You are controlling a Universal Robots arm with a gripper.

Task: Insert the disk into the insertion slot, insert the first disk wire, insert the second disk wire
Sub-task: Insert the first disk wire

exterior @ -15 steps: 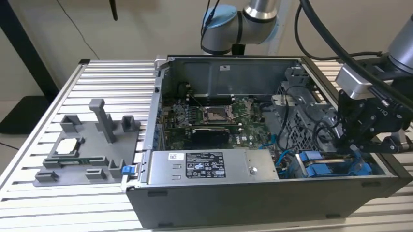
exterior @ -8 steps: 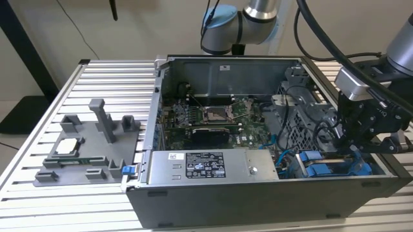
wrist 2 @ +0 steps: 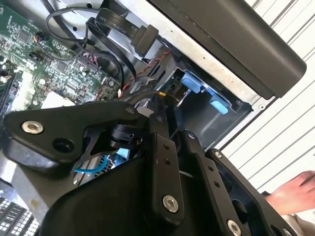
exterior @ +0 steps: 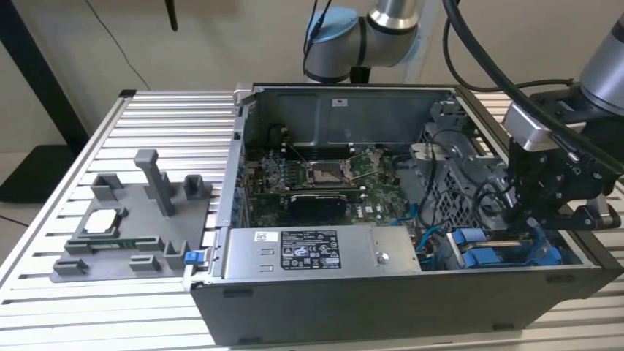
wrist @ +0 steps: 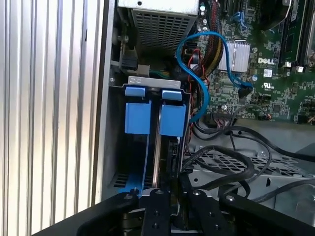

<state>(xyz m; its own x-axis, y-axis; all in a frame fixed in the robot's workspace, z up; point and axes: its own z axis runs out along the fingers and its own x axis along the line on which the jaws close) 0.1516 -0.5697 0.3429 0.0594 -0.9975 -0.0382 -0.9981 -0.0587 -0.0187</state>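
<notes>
**Robot gripper lowered into the drive bay of an open computer case**

An open desktop computer case (exterior: 390, 300) lies on a ribbed aluminium table (exterior: 166, 110). In the exterior view, the robot arm (exterior: 604, 66) comes in from the exterior view's right. Its black gripper (exterior: 536, 219) reaches down into the case's near corner on that side.

That corner holds the insertion slot (wrist: 147, 80), a grey sheet-metal bay. In the first wrist view, two bright blue carrier pieces stand side by side inside it, with a thin metal edge between them. The disk's blue carrier (wrist: 173, 118) is the piece in line with the gripper (wrist: 176, 189), which sits close over the bay. A dark, thin part runs from that blue piece towards the gripper. The gripper is closed; whether it is clamping anything cannot be told from these views.

A blue data cable (wrist: 206, 34) loops above the bay, near the green motherboard (wrist: 275, 73), and thick black cables (wrist: 231, 162) lie beside it. The silver labelled power supply (exterior: 322, 252) sits along the case's near wall, just beside the bay.

Well apart, on the exterior view's left, a grey fixture tray (exterior: 127, 241) holds a processor chip (exterior: 102, 219).

In the second wrist view, what looks like a person's hand (wrist 2: 295, 191) rests over the table outside the case.
</notes>
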